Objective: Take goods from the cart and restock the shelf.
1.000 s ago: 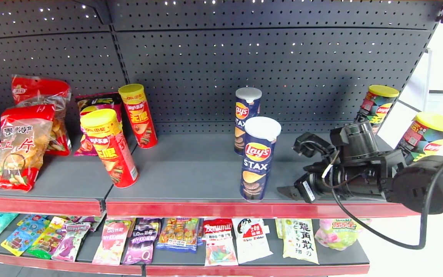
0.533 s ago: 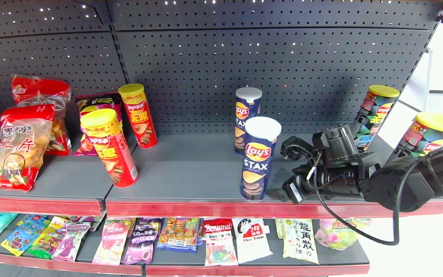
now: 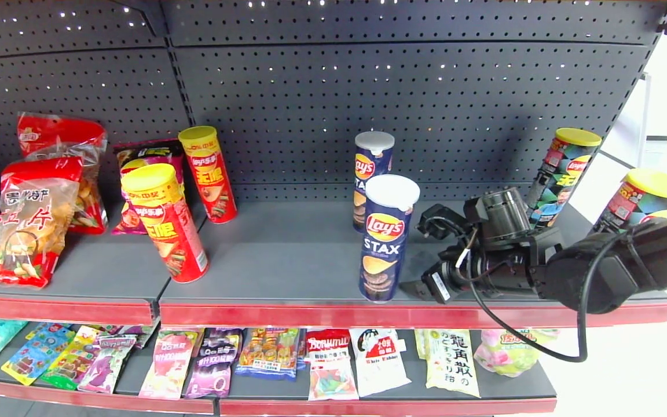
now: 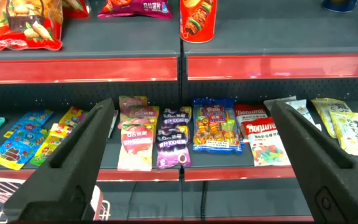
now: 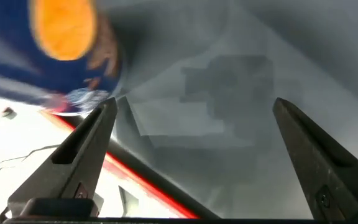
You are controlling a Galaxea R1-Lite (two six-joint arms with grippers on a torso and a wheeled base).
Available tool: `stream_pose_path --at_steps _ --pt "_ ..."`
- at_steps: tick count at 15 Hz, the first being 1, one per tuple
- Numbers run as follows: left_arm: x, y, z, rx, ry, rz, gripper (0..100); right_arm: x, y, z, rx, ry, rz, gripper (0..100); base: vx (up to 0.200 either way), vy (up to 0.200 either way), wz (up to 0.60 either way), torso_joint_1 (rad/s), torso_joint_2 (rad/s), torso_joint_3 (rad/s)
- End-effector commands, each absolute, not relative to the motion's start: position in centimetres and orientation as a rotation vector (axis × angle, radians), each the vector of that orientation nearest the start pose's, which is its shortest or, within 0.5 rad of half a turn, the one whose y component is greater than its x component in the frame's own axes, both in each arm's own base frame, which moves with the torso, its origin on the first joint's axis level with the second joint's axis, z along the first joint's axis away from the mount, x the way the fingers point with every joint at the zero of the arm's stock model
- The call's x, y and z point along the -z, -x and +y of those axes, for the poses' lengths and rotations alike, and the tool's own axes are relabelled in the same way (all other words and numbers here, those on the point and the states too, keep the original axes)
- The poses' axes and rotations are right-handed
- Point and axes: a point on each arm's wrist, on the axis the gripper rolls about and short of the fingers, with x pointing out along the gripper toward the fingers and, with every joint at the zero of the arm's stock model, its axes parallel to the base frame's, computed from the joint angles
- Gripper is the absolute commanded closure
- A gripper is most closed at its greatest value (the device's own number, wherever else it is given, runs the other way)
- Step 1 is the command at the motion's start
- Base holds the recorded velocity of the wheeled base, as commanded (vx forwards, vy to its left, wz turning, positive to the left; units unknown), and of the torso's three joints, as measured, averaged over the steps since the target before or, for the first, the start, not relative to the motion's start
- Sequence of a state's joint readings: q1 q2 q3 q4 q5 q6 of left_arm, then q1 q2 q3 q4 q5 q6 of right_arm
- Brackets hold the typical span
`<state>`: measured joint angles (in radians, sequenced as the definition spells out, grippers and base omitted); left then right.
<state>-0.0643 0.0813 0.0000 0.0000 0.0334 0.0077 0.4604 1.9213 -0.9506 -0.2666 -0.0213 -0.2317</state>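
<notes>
Two blue crisp cans with white lids stand on the grey upper shelf (image 3: 287, 255), one at the front (image 3: 384, 237) and one behind it (image 3: 371, 159). My right gripper (image 3: 420, 279) lies low on the shelf just right of the front can's base, open, with one fingertip at or very near the base. In the right wrist view the gripper (image 5: 194, 106) has nothing between its fingers, and the blue can (image 5: 48, 56) sits beside one finger above the shelf's red lip (image 5: 148, 180). My left gripper (image 4: 191, 106) is open and empty, facing the lower shelf.
Two red cans with yellow lids (image 3: 165, 223) (image 3: 208, 174) and crisp bags (image 3: 26, 220) fill the shelf's left part. Two multicoloured cans (image 3: 565, 159) (image 3: 640, 202) stand at the far right behind my arm. Candy packets (image 3: 333, 359) line the lower shelf (image 4: 229, 174). Bare shelf lies between the red and blue cans.
My right arm has slid left along the shelf up to the front blue can. The can has shifted slightly left and leans a little.
</notes>
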Motion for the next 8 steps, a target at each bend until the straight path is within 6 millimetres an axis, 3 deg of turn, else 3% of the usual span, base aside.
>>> stream_pose_path --at_steps 1,8 --pt "-7.71 1.64 0.18 0.033 -0.012 0.083 0 -11.43 -30.74 15.02 -0.479 0.392 0.639 0 0.0 0.0 0.0 0.0 0.0 0.0" --pt "-7.71 1.64 0.18 0.031 -0.012 0.083 0 -11.76 -31.48 15.13 -0.464 0.385 0.621 0 0.0 0.0 0.0 0.0 0.0 0.0"
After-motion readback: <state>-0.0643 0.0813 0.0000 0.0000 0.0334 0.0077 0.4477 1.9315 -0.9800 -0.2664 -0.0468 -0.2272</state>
